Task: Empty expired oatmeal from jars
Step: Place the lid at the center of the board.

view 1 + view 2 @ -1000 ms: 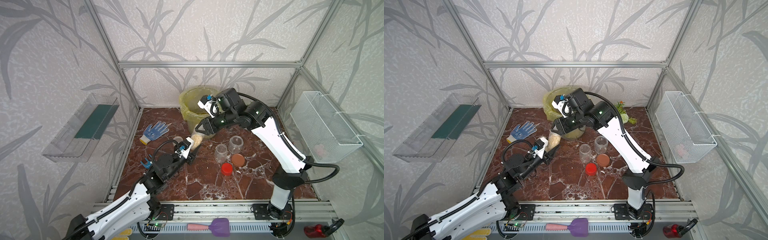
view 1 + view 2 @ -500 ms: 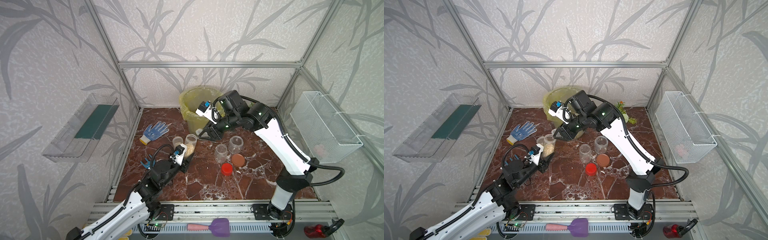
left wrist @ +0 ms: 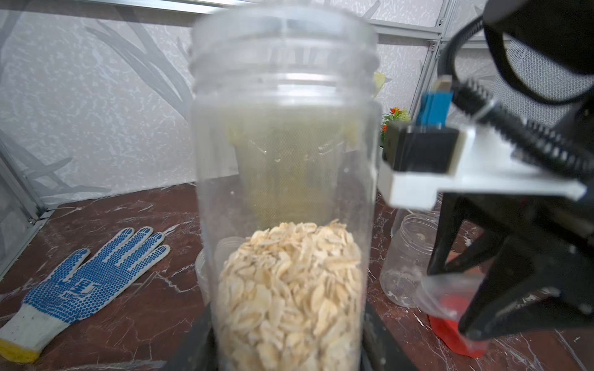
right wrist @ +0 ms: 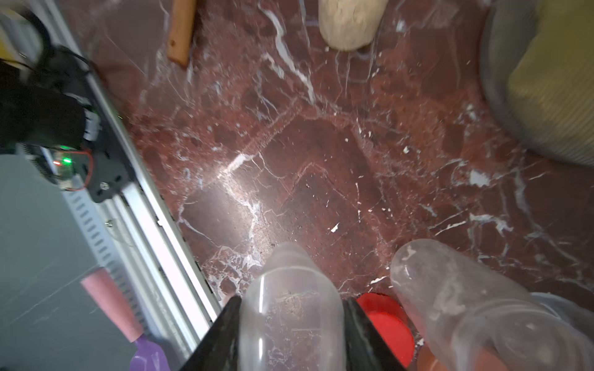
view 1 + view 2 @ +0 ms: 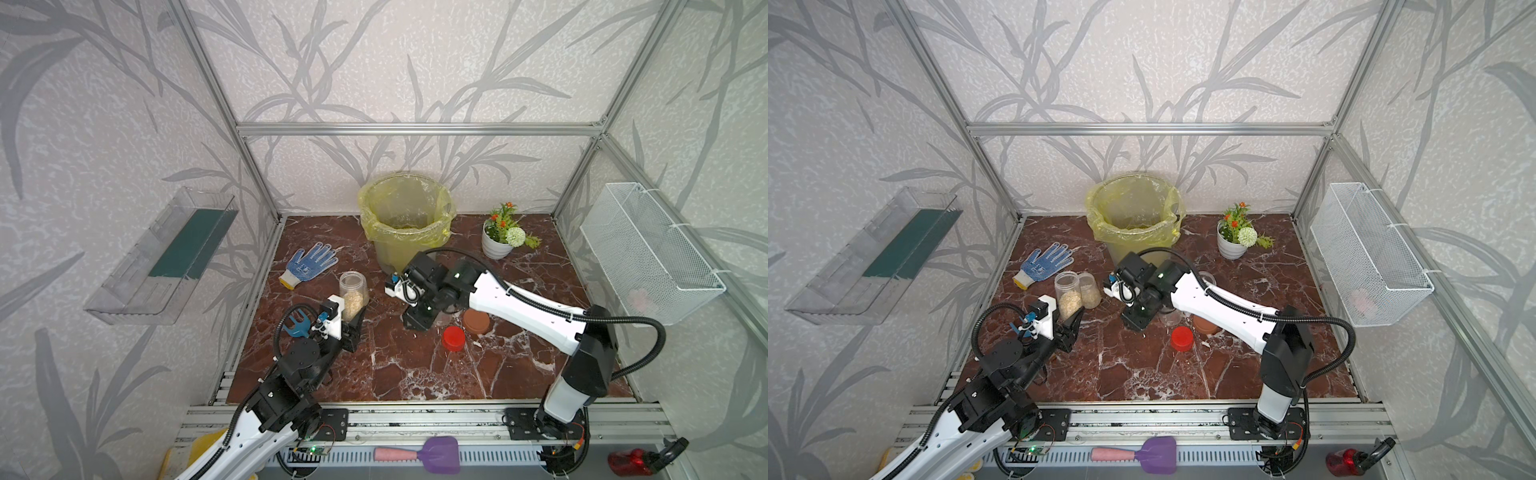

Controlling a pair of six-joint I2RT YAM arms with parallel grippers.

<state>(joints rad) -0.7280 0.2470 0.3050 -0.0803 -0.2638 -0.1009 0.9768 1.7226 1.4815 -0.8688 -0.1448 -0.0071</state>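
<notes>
My left gripper (image 5: 351, 322) (image 3: 289, 340) is shut on a slim clear jar (image 3: 286, 160), upright, lidless and about half full of oatmeal (image 3: 289, 289). In a top view a second jar with oatmeal (image 5: 1090, 291) stands just behind it. My right gripper (image 5: 417, 324) (image 4: 291, 324) is down at the table's middle, its jaws shut on an empty slim jar (image 4: 291, 298). A wider empty jar (image 4: 456, 308) stands close beside it. A red lid (image 5: 454, 337) and a brown lid (image 5: 476, 321) lie next to that gripper.
The bin with a yellow bag (image 5: 405, 220) stands at the back. A blue-dotted glove (image 5: 309, 264) lies back left and a white flower pot (image 5: 496, 245) back right. A wire basket (image 5: 648, 249) hangs on the right wall. A purple scoop (image 5: 419, 455) lies off the front rail.
My left arm drew back toward the front left and came down with the oatmeal jar. My right arm dropped from beside the bin to the table, and its jaws closed on the empty slim jar.
</notes>
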